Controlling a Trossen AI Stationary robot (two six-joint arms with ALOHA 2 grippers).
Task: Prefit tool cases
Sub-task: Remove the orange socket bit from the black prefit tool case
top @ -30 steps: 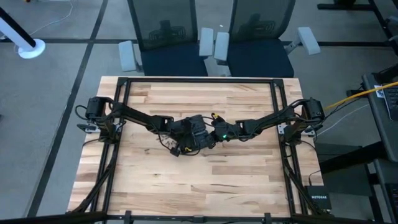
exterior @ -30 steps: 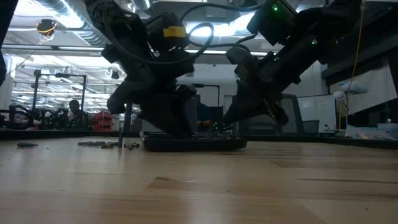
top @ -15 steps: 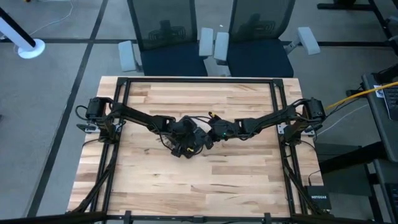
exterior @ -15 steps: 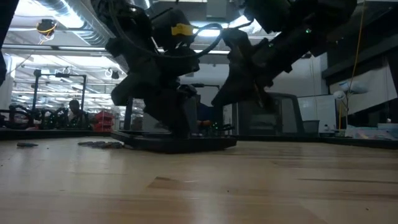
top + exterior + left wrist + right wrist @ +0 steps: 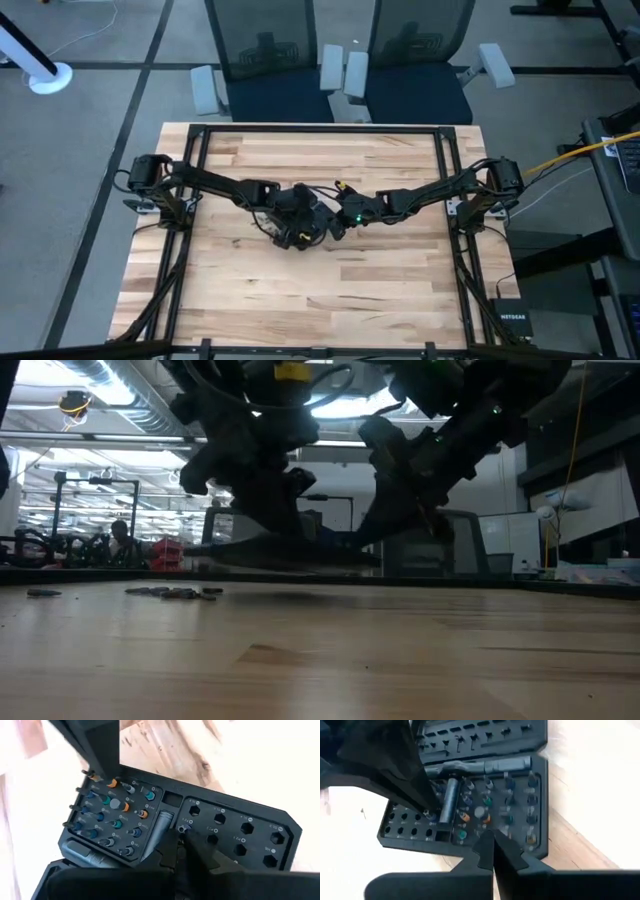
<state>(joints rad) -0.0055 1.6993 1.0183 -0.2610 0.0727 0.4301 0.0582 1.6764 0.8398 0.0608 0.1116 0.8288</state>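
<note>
Over the middle of the wooden table (image 5: 380,290) both arms meet at the open tool case (image 5: 285,550), which hangs just clear of the boards. The left gripper (image 5: 184,831) pinches a bit standing in the tray, the right gripper (image 5: 492,837) an edge of the case. Loose bits (image 5: 175,592) lie beside it.

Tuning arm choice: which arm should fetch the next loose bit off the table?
Left, probably. The loose bits lie on the table on the left arm's side of the case. The right gripper would have to cross the case. Both it and the left gripper are shut at the case.
</note>
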